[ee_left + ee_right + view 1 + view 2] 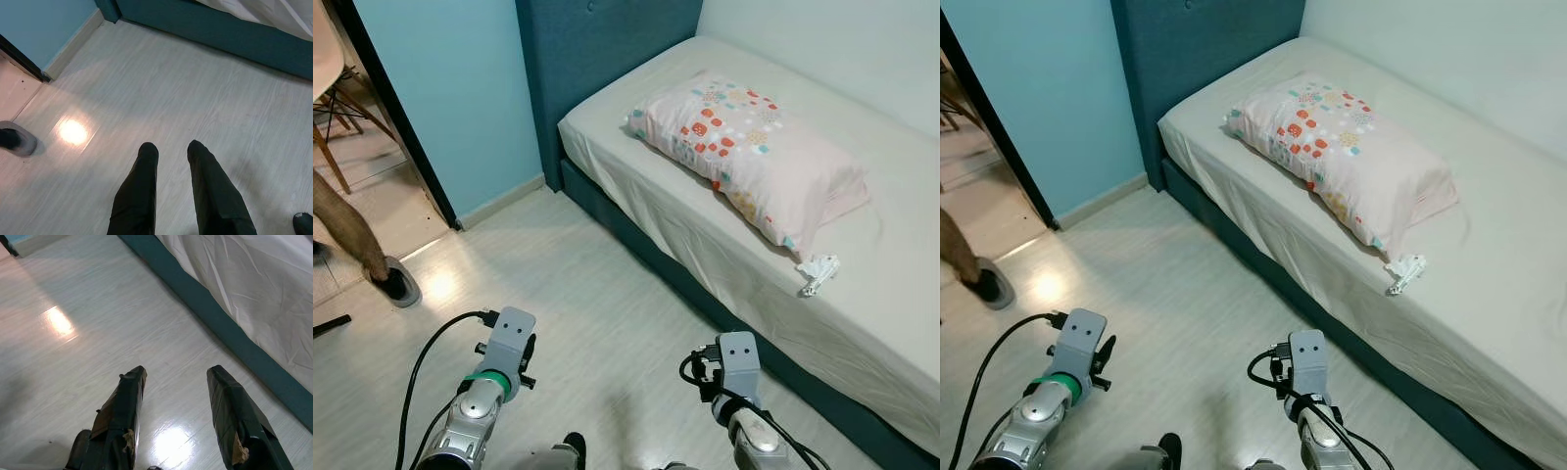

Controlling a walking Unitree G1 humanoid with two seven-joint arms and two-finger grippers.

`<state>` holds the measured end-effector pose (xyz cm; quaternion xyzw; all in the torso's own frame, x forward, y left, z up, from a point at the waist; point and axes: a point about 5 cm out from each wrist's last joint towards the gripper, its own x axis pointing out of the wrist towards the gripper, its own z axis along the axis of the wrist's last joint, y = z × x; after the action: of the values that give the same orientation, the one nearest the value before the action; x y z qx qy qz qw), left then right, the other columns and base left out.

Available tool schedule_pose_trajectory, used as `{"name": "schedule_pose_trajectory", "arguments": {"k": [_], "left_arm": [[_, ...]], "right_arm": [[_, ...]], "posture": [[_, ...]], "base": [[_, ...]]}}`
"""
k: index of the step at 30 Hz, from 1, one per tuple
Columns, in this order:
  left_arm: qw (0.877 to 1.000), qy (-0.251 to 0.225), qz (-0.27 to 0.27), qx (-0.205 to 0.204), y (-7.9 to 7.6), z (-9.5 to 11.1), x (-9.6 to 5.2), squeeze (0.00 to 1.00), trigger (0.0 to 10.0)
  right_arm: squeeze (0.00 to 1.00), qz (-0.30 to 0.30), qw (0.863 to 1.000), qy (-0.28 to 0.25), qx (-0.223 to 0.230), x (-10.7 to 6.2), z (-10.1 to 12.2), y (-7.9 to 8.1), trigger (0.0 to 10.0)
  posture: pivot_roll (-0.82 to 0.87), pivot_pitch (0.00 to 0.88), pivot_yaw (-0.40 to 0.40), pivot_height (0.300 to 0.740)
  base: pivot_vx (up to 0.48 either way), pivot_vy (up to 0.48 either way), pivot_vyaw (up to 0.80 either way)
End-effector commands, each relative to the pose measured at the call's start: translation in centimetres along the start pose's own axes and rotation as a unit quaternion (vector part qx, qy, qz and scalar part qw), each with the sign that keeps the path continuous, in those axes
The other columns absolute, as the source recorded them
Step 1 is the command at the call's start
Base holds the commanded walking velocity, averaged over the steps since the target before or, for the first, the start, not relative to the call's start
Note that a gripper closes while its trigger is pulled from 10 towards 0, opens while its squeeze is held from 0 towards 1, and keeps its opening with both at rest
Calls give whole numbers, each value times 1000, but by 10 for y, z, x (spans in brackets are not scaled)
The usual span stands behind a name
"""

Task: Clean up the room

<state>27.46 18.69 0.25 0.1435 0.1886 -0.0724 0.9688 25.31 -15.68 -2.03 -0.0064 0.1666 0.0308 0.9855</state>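
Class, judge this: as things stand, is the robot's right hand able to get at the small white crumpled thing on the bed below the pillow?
Probably not yet. The right hand hangs open over the floor, well short of the white crumpled thing near the bed's edge. Nothing blocks the way.

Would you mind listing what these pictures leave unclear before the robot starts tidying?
- White object on the bed beside the pillow: too small in the eye views to identify.
- Person at the doorway: cut off by the left edge; a leg and shoe are visible.
- Under the bed: hidden by its teal base.
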Motion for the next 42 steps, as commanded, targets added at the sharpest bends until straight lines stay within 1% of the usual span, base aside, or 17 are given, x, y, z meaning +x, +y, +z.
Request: {"name": "schedule_pose_trajectory", "arguments": {"k": [1,10,12,19,28,42], "left_arm": [[1000,17,-5,-1,-1,-7,-2,0,10000],[1000,15,-2,-3,-1,-7,-2,0,10000],[1000,12,-1,-6,-1,-6,-2,0,10000],[1000,4,2,-4,-1,-4,-1,0,10000],[1000,1,8,-1,1,-3,-1,0,10000],[1000,0,9,-1,-1,-2,0,0,10000]], "right_arm": [[0,-4,1000,17,0,-4,-8,-2,10000],[0,-3,1000,15,2,-4,-8,-1,10000],[0,2,1000,3,11,-5,-6,-1,10000],[0,20,1000,-5,21,-4,-4,4,10000],[0,23,1000,-5,19,-3,-3,6,10000],[0,22,1000,-3,17,-3,-3,4,10000]], "posture": [[34,93,33,739],[34,98,32,739],[34,98,30,739],[35,98,27,739],[38,98,26,739],[37,98,27,739]], "base": [[0,0,0],[0,0,0],[0,0,0],[0,0,0],[446,0,0],[438,0,0]]}}
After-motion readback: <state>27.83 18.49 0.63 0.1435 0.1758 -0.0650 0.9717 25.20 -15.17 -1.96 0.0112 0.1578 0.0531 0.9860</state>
